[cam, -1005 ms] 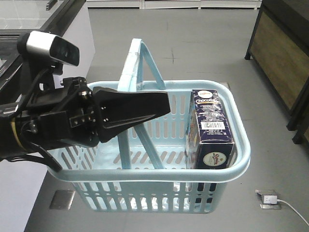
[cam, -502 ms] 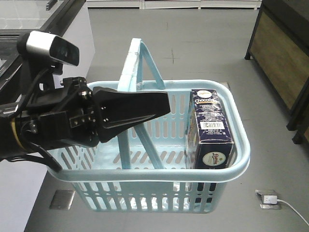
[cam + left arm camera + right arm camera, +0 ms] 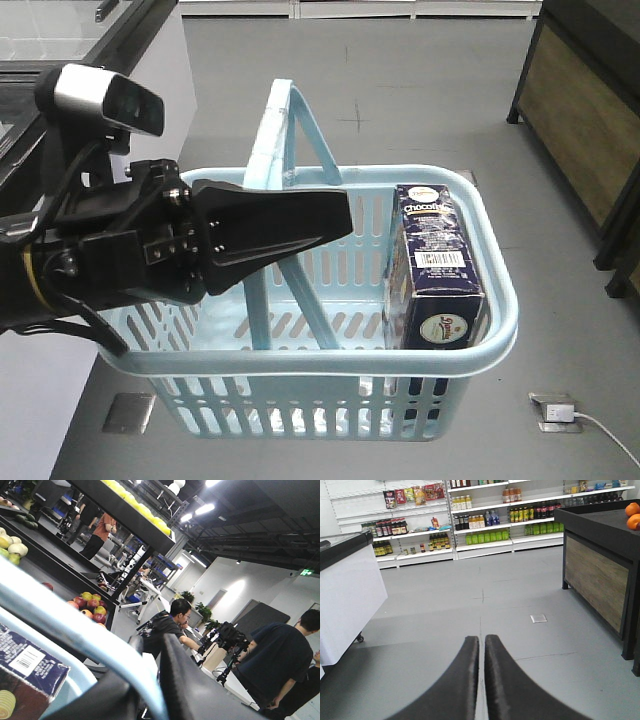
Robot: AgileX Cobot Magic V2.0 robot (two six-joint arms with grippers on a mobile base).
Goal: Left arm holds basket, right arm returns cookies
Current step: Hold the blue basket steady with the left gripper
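One box of cookies (image 3: 437, 268) stands against the right wall of the basket (image 3: 500, 330), which hangs by its handles from the left gripper (image 3: 300, 225) clamped on them (the right gripper (image 3: 481, 645) is pressed closed, empty), so that off-centre weight could tilt the basket.

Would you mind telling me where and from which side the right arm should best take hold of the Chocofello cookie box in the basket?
Probably from above, gripping the upper end of the cookie box across its narrow faces. It stands leaning against the right wall of the basket, its top at about rim height, while the walls block any sideways approach. The left gripper holds the handles on the other side, clear of that path.
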